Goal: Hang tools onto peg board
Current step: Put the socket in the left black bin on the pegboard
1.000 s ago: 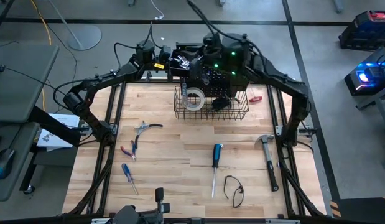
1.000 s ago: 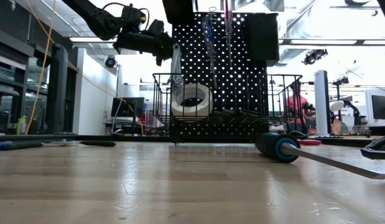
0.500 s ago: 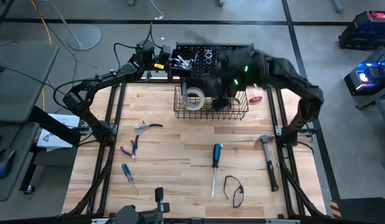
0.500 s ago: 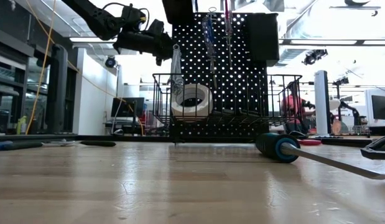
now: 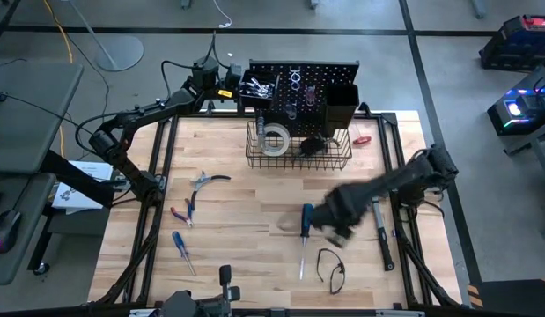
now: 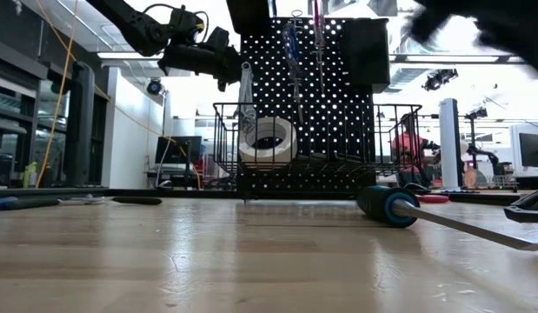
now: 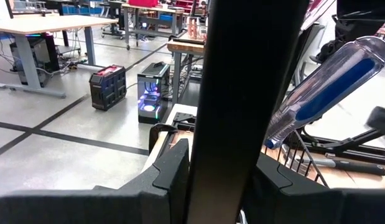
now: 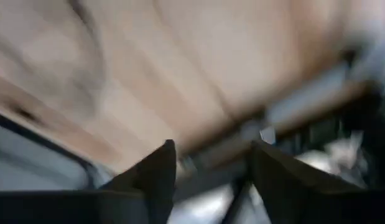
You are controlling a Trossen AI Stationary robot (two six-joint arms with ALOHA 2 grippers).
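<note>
The black peg board [image 5: 300, 74] stands upright at the table's far edge and bears a wire basket [image 5: 298, 157] with a white tape roll [image 5: 272, 141]. A clear blue-handled screwdriver [image 7: 329, 93] hangs on the board. My left gripper [image 5: 239, 88] is shut on the board's left edge. My right gripper [image 5: 335, 225], blurred, hovers open over the table beside a blue-handled screwdriver [image 5: 305, 220] that lies flat. A black-handled hammer [image 5: 382, 231] lies to the right of it. Nothing shows between the right fingers [image 8: 161, 171]. My left gripper pinches the peg board's left edge [image 7: 232, 143] between its two fingers [image 7: 173, 177]. The fingers come about level from the table's left side, high on the board. The board stands upright between them.
Pliers [image 5: 206, 180], red-handled pliers [image 5: 184, 211] and another blue screwdriver [image 5: 182, 251] lie on the table's left part. A black looped item [image 5: 332, 269] lies near the front edge. A red-handled tool [image 5: 362, 139] lies right of the basket.
My right gripper has swung away from the peg board toward the table's near edge and down, tipping from about level to pointing steeply down, and now hangs over the blue-handled screwdriver area. The tools on the table have not moved.
</note>
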